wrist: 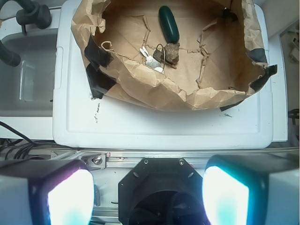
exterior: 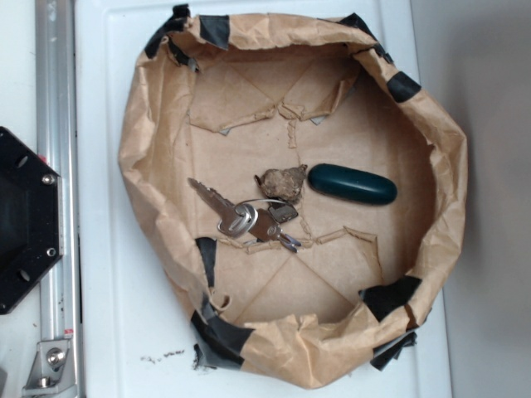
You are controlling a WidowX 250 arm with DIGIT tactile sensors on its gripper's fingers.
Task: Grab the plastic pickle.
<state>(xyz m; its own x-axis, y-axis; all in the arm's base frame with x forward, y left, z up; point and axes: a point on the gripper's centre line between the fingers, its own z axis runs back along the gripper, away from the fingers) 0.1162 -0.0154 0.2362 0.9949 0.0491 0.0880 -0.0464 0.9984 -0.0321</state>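
Observation:
The plastic pickle point(exterior: 352, 183) point(wrist: 168, 23) is a smooth dark green capsule lying on the floor of a brown paper basin point(exterior: 153, 133) point(wrist: 140, 91). It sits just right of a lumpy brown chunk point(exterior: 281, 182) point(wrist: 171, 53). Silver keys on a ring point(exterior: 242, 218) point(wrist: 151, 59) lie left of that chunk. My gripper point(wrist: 148, 197) shows only in the wrist view, at the bottom edge. Its two glowing pads point(wrist: 70, 199) stand wide apart with nothing between them. It hangs over the black base, well outside the basin and far from the pickle.
The basin, patched with black tape point(exterior: 217, 332), rests on a white lid point(exterior: 99, 249) point(wrist: 164, 131). A metal rail point(exterior: 51, 99) point(wrist: 126, 159) and the black robot base point(exterior: 21, 220) point(wrist: 159, 187) lie beside it. A grey bin point(wrist: 26, 79) and cables point(wrist: 23, 18) flank the lid.

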